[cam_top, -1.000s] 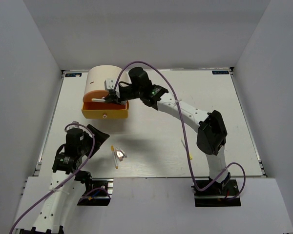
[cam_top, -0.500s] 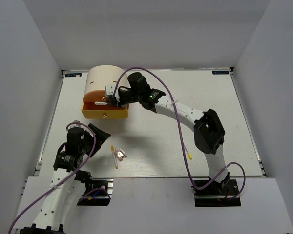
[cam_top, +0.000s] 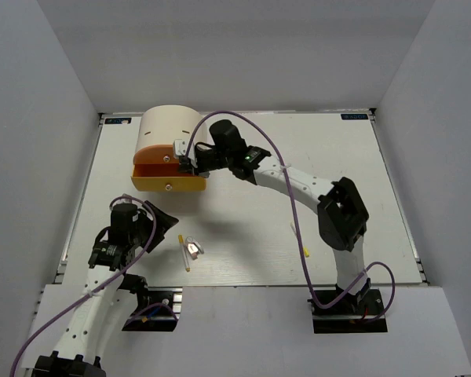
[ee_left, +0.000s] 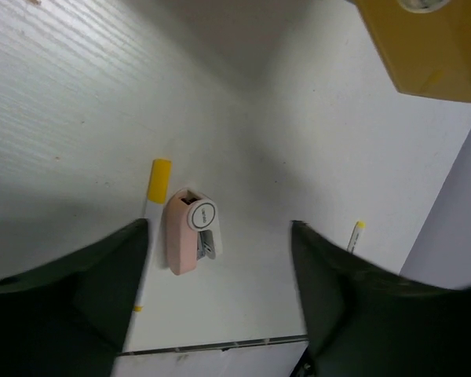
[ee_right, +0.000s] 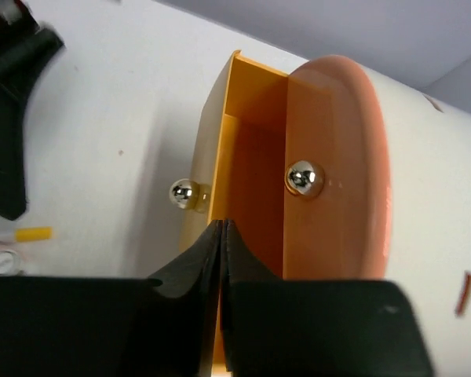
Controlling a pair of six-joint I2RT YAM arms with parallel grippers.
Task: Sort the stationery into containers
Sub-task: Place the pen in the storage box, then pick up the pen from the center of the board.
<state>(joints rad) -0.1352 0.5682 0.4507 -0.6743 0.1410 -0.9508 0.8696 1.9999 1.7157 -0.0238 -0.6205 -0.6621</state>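
Note:
The cream cylindrical cabinet (cam_top: 169,126) stands at the far left. Its yellow drawer (cam_top: 169,182) is pulled out under the orange drawer front (cam_top: 153,151). My right gripper (cam_top: 182,157) is shut and empty at the yellow drawer's right end; in the right wrist view its tips (ee_right: 222,225) sit over the drawer's front wall (ee_right: 220,141), near both knobs. My left gripper (cam_top: 161,218) is open above the table. In the left wrist view it (ee_left: 218,228) frames a pinkish clip (ee_left: 184,232) lying beside a yellow-capped white stick (ee_left: 155,188).
A second thin stick with a yellow tip (cam_top: 306,252) lies near the right arm. The table's near edge (ee_left: 220,345) is close below the clip. The right arm spans the table's middle.
My right gripper held a white stick over the yellow drawer; the stick no longer shows and the gripper has moved a little lower. My left arm shifted slightly right.

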